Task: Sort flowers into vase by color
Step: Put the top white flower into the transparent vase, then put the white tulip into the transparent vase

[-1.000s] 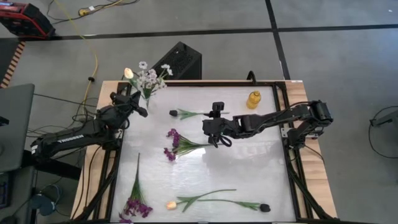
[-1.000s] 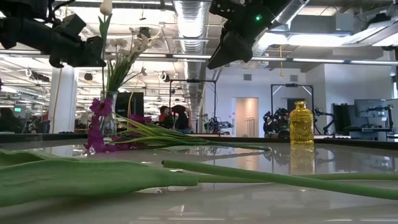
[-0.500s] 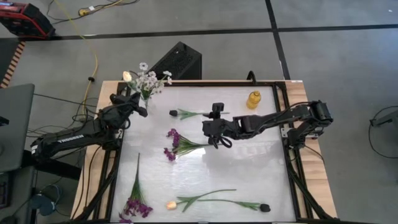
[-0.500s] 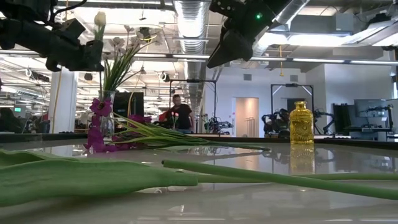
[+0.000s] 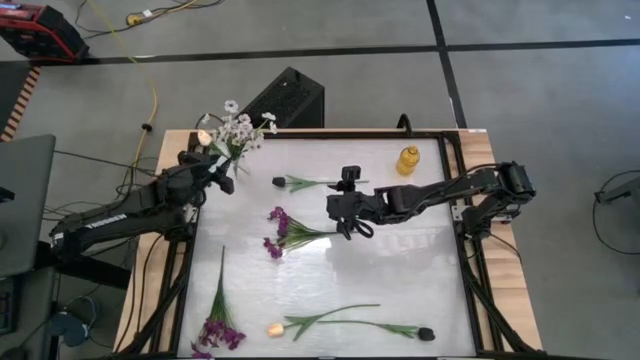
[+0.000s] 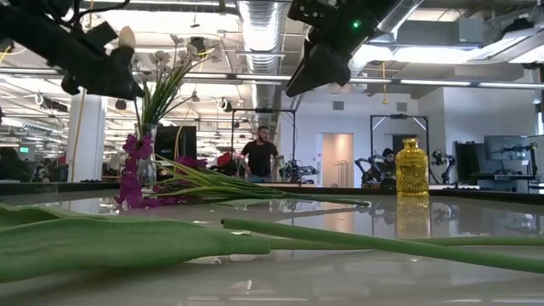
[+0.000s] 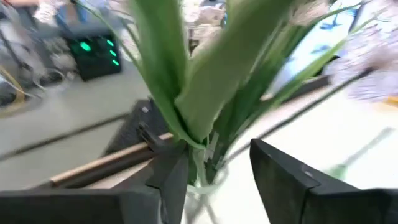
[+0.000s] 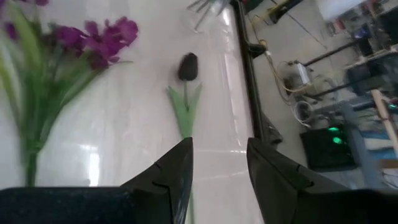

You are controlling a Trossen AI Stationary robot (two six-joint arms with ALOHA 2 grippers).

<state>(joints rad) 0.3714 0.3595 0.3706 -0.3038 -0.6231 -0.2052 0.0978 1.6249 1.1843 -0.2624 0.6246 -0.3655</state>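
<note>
A clear vase [image 7: 205,182] stands at the table's far left corner. It holds white-blossomed sprigs [image 5: 240,125] and a peach tulip [image 5: 204,137], whose stems lean in its mouth. My left gripper [image 7: 217,163] is open just above the rim, its fingers on either side of the green stems [image 7: 200,118]. My right gripper [image 5: 350,222] hovers open over mid-table with nothing between its fingers [image 8: 180,168]. Flat on the table lie a dark-bud sprig [image 5: 300,182], a purple sprig [image 5: 285,230], another purple sprig [image 5: 215,322], a peach tulip [image 5: 300,322] and a second dark bud [image 5: 400,328]. My left gripper stands level around the stems where they enter the vase. One finger [image 7: 177,180] is close against a leaf's base [image 7: 194,140]. Whether it touches, I cannot tell.
A small yellow bottle [image 5: 407,159] stands at the far right of the table. A black box [image 5: 285,98] sits on the floor beyond the far edge. People stand in the room behind, in the low view. The table's right half is glossy white.
The peach tulip in the vase has tipped over. Its bud has sunk and swung toward the table's left edge, close to my left gripper, while its stem stays in the vase. My left gripper has tipped downward a little at the vase.
</note>
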